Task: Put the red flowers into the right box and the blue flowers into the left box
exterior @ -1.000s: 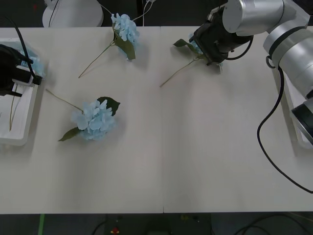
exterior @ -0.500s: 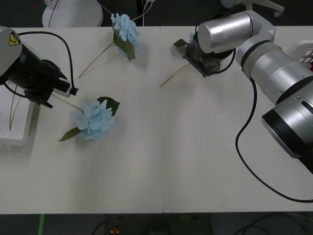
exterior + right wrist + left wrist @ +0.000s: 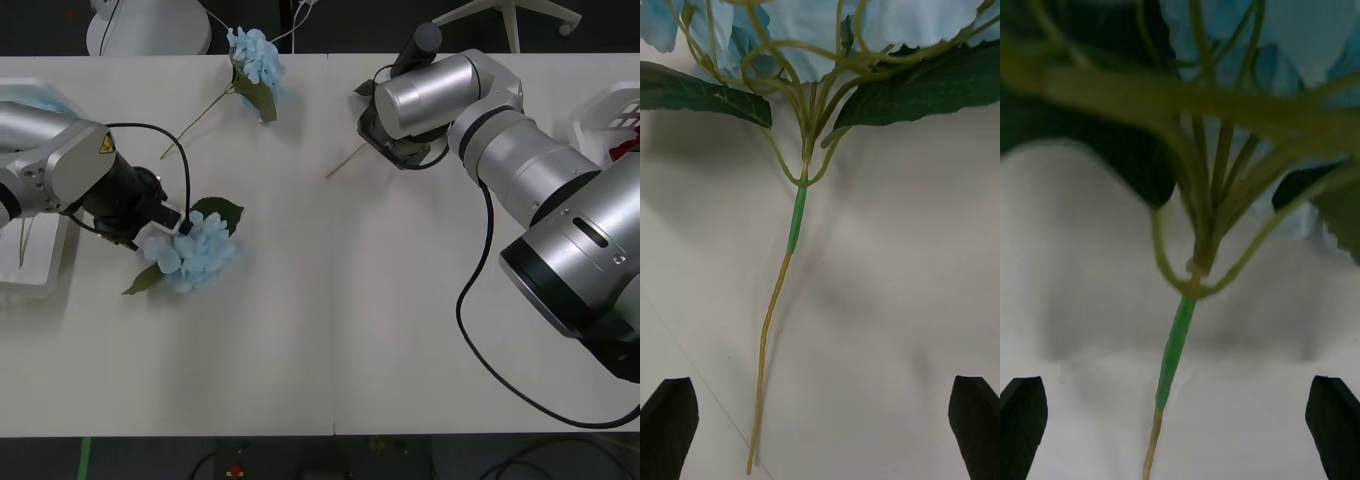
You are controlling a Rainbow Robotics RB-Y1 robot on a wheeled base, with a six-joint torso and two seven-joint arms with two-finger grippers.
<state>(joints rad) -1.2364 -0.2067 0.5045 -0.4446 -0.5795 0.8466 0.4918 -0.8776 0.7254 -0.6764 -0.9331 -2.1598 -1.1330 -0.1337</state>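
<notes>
Three blue flowers lie on the table. My left gripper is at the stem end of the near-left blue flower. In the left wrist view its fingers are open, with the stem running between them. My right gripper is low over the back-centre blue flower, whose stem sticks out from under the arm. It is open too, with that stem lying between the tips. Another blue flower lies at the back. Red flowers show in the right box.
The left box sits at the table's left edge with a thin stem and a bit of pale blue in it. A white round base stands beyond the table's back-left edge. The right arm's cable loops over the table.
My left arm has swung from the left box rightward to the near-left blue flower. The right arm has shifted left and turned over the back-centre flower.
</notes>
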